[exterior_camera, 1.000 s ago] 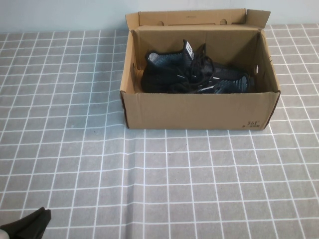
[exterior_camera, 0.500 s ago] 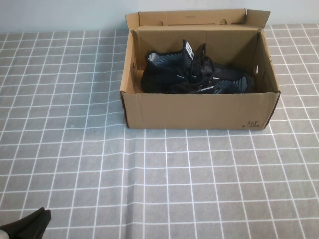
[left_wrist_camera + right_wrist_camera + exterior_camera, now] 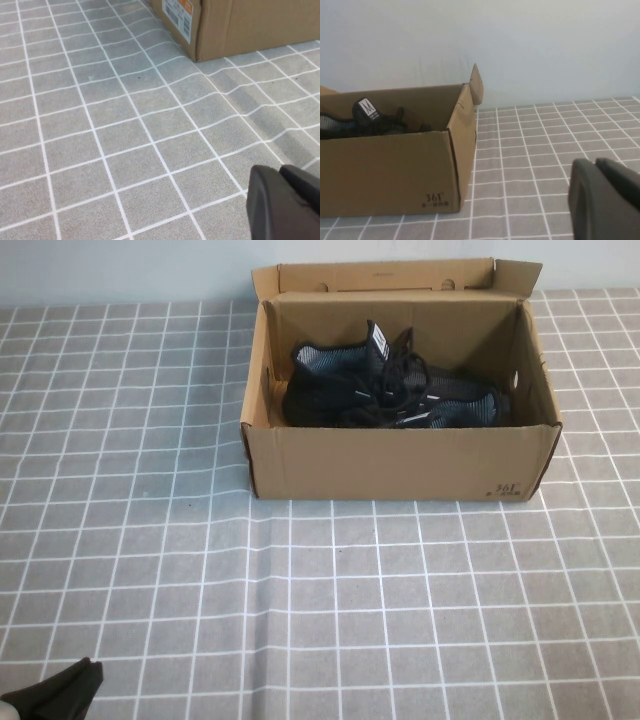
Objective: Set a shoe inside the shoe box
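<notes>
Resting already inside the box, the shoe, with both arms drawn back to the near edge.
Lying low along the far wall of the box, heel to the left and toe to the right, laces piled on top, white tag standing up; lid flap open at the far side. Little left to go wrong, by the look of it: perhaps the loose laces or the tag catching if the flap gets closed, or the light cardboard sliding on the wrinkled cloth if an arm brushes it on a new reach. Left gripper parked at the near left corner, fingers pressed together, holding nothing and touching nothing. Right gripper near the right of the box, well apart from it, fingers likewise closed and empty.
</notes>
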Controlling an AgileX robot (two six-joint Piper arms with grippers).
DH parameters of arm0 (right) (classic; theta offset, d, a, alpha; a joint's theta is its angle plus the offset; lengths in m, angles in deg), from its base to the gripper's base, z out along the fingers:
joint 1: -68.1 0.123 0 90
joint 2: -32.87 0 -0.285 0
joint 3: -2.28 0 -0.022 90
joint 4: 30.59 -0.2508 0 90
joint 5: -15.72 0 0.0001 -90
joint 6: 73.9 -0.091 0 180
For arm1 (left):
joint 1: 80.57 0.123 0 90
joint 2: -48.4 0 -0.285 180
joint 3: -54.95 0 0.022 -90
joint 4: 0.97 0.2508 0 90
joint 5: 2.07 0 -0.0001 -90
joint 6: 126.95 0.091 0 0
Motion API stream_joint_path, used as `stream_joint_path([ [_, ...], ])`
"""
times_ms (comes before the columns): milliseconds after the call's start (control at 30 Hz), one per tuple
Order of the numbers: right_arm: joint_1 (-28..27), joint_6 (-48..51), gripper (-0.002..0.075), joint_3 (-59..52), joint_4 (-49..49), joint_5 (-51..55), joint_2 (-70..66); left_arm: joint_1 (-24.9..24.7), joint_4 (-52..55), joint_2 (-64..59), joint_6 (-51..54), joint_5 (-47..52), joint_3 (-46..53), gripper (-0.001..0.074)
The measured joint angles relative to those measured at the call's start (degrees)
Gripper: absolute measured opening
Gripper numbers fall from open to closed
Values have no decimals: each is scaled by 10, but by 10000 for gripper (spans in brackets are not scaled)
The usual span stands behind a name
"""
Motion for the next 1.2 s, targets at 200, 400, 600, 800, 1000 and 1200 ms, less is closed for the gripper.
stream_joint_path([
  [200, 0, 0, -16, 0, -1, -19, 0, 0, 0, 0, 0, 1, 0, 0],
  [400, 0, 0, -16, 0, 0, -9, 0, 0, 0, 0, 0, 1, 0, 0],
  [600, 0, -92, -16, 0, 120, 43, 0, 0, 0, 0, 0, 1, 0, 0],
  [800, 0, -121, -16, 0, 148, 131, 0, 0, 0, 0, 0, 1, 0, 0],
  [1000, 0, -121, -16, 0, 151, 173, 0, 0, 0, 0, 0, 1, 0, 0],
  [1200, 0, -121, -16, 0, 151, 173, 0, 0, 0, 0, 0, 1, 0, 1],
])
